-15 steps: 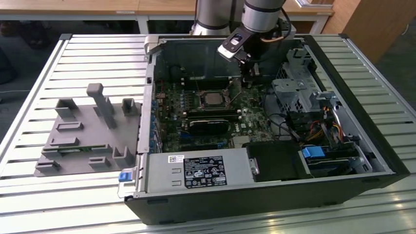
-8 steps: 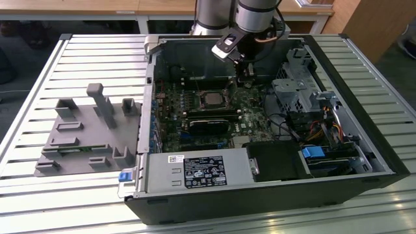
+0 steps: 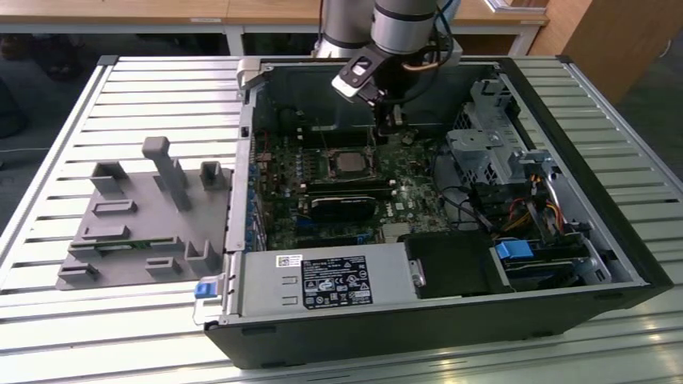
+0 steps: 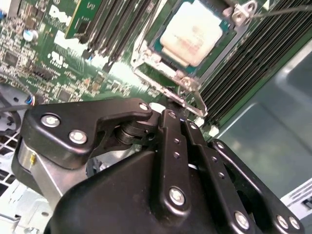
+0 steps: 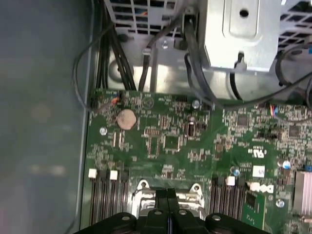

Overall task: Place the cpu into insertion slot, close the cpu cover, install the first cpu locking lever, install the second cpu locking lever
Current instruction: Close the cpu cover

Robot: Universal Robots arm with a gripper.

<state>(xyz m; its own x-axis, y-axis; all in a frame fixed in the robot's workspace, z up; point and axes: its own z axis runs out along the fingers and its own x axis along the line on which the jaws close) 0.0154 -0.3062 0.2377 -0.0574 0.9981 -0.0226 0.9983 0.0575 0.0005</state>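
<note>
Jaws closed, at cpu cover (image 4: 146,61) edge; cpu (image 4: 192,31) seated beneath.

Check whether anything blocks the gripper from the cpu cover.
Nothing visible does. In the second wrist view the shut gripper sits right at the edge of the cover. The cover frames the cpu, which is already seated. The memory slots lie off to the sides, not in the gap.

A pale silver-grey top is seen on the cpu (image 4: 195,31). The motherboard (image 5: 170,141) is coloured green, the memory slots (image 4: 253,63) black. The gripper (image 4: 179,116) is finished in black. The table (image 3: 128,88) is striped with pale grey slats.
</note>
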